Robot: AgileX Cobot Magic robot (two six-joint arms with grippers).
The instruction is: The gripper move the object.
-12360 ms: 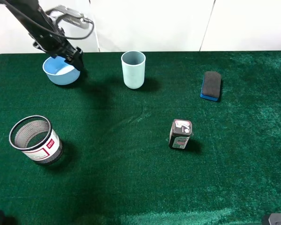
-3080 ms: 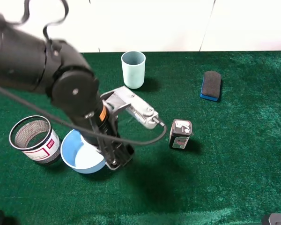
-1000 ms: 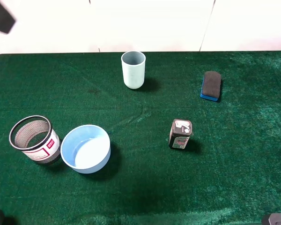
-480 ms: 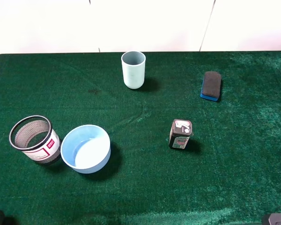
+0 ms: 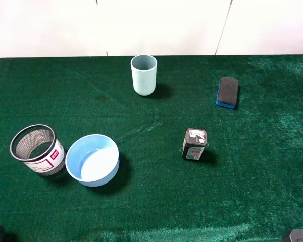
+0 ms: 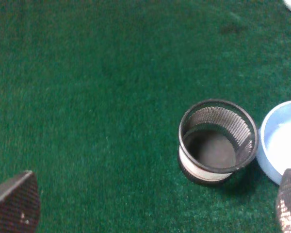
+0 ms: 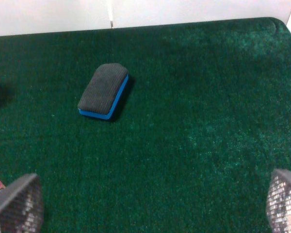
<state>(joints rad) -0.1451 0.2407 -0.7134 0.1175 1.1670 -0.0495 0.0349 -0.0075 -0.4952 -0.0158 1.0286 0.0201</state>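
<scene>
The light blue bowl (image 5: 92,160) stands upright on the green table at the front left, right beside the black wire-mesh cup (image 5: 38,150). Nothing holds it. Neither gripper shows in the exterior view. In the left wrist view the left gripper (image 6: 150,208) is open and empty, high above the table, with the mesh cup (image 6: 216,141) and the edge of the bowl (image 6: 283,145) below it. In the right wrist view the right gripper (image 7: 150,204) is open and empty above the table's right side.
A tall pale teal cup (image 5: 144,74) stands at the back middle. A blue-backed black eraser (image 5: 228,92) lies at the back right and also shows in the right wrist view (image 7: 104,91). A small black box (image 5: 194,144) stands right of centre.
The left arm carried the bowl from the back left to beside the mesh cup, let it go and drew back out of the exterior view. Nothing has moved in the last half second.
</scene>
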